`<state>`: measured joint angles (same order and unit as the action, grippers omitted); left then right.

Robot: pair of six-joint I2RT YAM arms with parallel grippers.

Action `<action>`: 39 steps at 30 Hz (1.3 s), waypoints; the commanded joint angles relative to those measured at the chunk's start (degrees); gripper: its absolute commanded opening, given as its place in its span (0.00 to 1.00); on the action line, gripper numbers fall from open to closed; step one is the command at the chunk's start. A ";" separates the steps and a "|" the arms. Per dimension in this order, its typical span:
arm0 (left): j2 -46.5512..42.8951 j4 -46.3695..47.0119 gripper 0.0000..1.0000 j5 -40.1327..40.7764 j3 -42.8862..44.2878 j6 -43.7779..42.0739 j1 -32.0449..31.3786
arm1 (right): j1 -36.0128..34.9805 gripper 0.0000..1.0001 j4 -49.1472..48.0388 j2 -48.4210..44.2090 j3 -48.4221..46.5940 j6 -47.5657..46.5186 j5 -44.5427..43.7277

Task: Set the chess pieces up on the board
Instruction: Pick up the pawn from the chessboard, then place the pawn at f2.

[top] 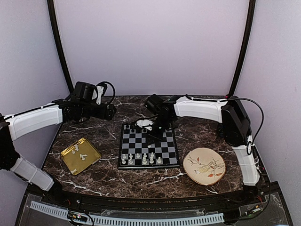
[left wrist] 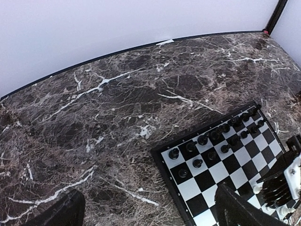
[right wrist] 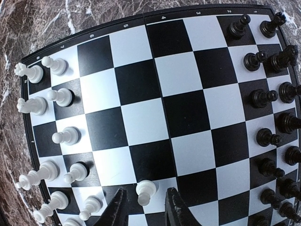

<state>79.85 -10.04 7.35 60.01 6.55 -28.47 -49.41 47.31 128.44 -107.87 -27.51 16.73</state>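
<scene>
- Two dark fingers of the right gripper are seen at the bottom edge of the right wrist view. They are parted a little, and one white pawn stands between them. A narrow gap is seen on each side of the pawn, so nothing is gripped.
- One board fills most of that view. The pawn is placed on a square at its lower middle.
- Ten more white chess pieces are counted along the board's left edge, ranged in two columns. The lowest is cut off by the bottom of the frame.
- Black chessmen are ranged in two columns along the board's right edge. Several are cut by the frame, so an exact count cannot be given.
- In the left wrist view, the two fingers of the left gripper are seen at the bottom of the frame. They are spread wide and nothing is held. Under them lie the marble table and a corner of the board.
- In the top view, one gold tray is seen at the lower left, well apart from the board. About five white pieces lie in it.
- One plate, painted with a branch motif, is seen at the lower right, near the board's corner.
</scene>
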 commanded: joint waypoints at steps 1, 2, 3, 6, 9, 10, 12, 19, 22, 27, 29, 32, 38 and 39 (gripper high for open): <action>-2.20 1.13 0.99 -4.49 -0.10 -3.49 0.13 | -0.60 0.26 0.85 1.53 -1.46 0.54 0.28; -2.32 0.74 0.99 -4.08 0.20 -3.30 0.15 | -0.60 0.25 0.85 1.59 -1.46 0.64 0.34; -2.33 0.32 0.99 -3.87 0.62 -3.14 0.12 | -0.61 0.24 0.85 1.70 -1.46 0.68 0.52; -2.41 -0.10 0.99 -4.40 0.93 -3.20 0.13 | -0.60 0.20 1.16 2.05 -1.71 0.82 0.74; -2.36 0.09 0.97 -4.80 0.57 -3.67 0.13 | -0.60 0.16 1.40 2.25 -1.83 0.89 0.59; -2.35 0.09 0.96 -5.09 0.55 -3.84 0.12 | -0.60 0.14 1.38 2.27 -1.75 0.95 0.58; -2.14 0.05 0.92 -5.78 0.63 -4.11 0.16 | -0.60 0.10 1.59 2.27 -1.64 0.89 0.59; -1.63 -0.15 0.87 -7.06 0.72 -4.79 0.13 | -0.60 0.00 1.95 -0.35 -0.72 0.58 0.16; -1.79 -0.17 0.87 -7.18 0.72 -4.96 0.13 | -0.56 0.00 1.22 -3.53 1.83 0.14 -0.21; -1.81 -0.12 0.87 -7.15 0.61 -5.21 0.15 | -0.36 0.00 0.24 -8.60 7.36 -0.57 -2.06; -1.66 -0.13 0.87 -7.12 0.62 -5.28 0.11 | -0.34 0.00 -0.03 -10.48 9.77 -0.75 -2.16; -1.34 -0.33 0.87 -6.89 0.70 -5.36 0.16 | -0.34 0.00 -1.25 -12.77 13.73 -1.07 -1.92; -1.02 -0.61 0.88 -6.84 0.91 -5.57 0.10 | -0.40 0.00 -1.29 -13.71 16.45 -2.22 -0.38; -1.02 -0.64 0.88 -6.85 0.90 -5.58 0.10 | -0.42 0.00 -1.26 -13.47 16.51 -2.24 0.04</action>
<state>79.53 -10.00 0.86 60.01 1.72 -28.49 -49.45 47.33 115.61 -92.49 -28.62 15.31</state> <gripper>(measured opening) 0.876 0.052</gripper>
